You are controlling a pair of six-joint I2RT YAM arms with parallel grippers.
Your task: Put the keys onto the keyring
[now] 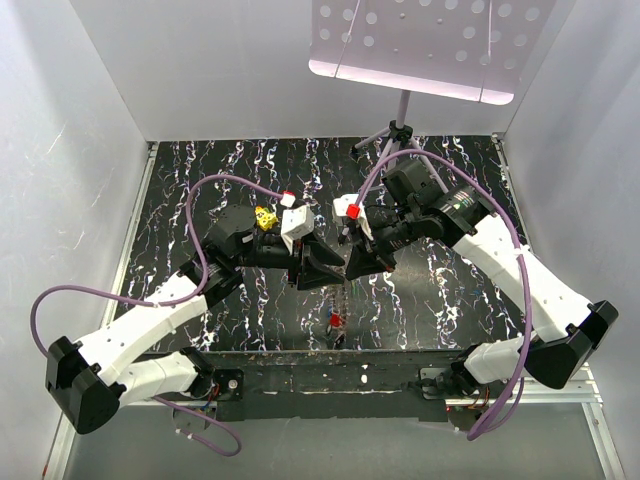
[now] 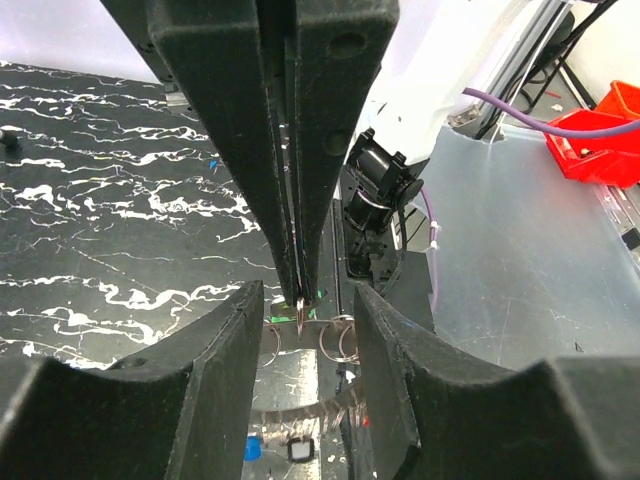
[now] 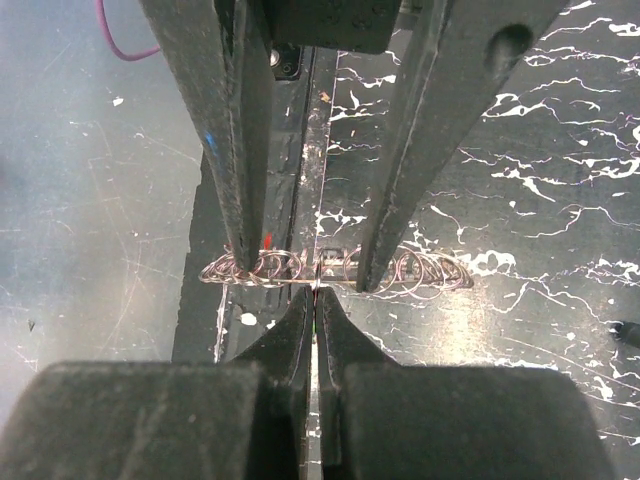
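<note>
The keyring [image 3: 425, 273] is pulled out into a long coil of thin silvery wire and lies level between the two grippers; several of its loops [image 2: 340, 340] show in the left wrist view. My right gripper [image 3: 315, 290] [image 1: 358, 262] is shut on a thin metal key with a sliver of green head [image 3: 313, 325], its tip at the wire. My left gripper [image 2: 306, 300] [image 1: 322, 268] faces it, jaws partly apart. Its fingers [image 3: 245, 190] straddle the coil and the right fingertips [image 2: 300, 200]. A red-headed key [image 1: 336, 320] hangs from the keyring.
A yellow block [image 1: 265, 216] sits behind the left wrist. The grey tripod [image 1: 400, 132] stands at the back under a perforated panel [image 1: 420, 45]. A metal bar [image 1: 330, 362] edges the table front. Red bins [image 2: 600, 140] stand off the table. A small blue piece [image 2: 252, 447] lies below the coil.
</note>
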